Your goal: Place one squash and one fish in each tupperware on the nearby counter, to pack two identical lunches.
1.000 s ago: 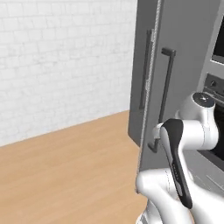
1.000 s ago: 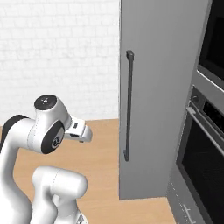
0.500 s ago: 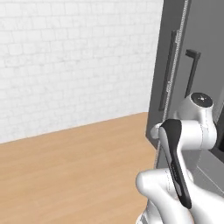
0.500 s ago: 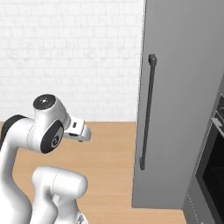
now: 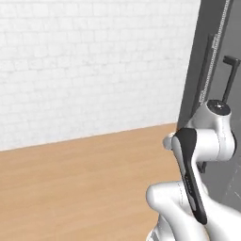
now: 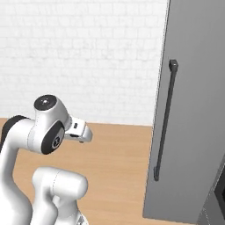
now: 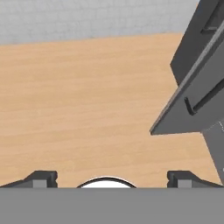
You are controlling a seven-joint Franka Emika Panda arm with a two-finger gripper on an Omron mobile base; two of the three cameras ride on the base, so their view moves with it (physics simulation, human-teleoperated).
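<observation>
One tall grey cabinet; two long dark handles on it; one white brick wall

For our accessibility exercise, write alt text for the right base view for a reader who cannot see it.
A white robot arm stands folded at lower left over a light-brown wooden floor. A tall grey cabinet with a long dark vertical handle rises at right, before a white brick wall.

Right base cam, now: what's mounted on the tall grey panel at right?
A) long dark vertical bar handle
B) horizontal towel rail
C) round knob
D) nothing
A: a long dark bar handle runs vertically down the tall grey panel, which stands on the wooden floor.
</observation>
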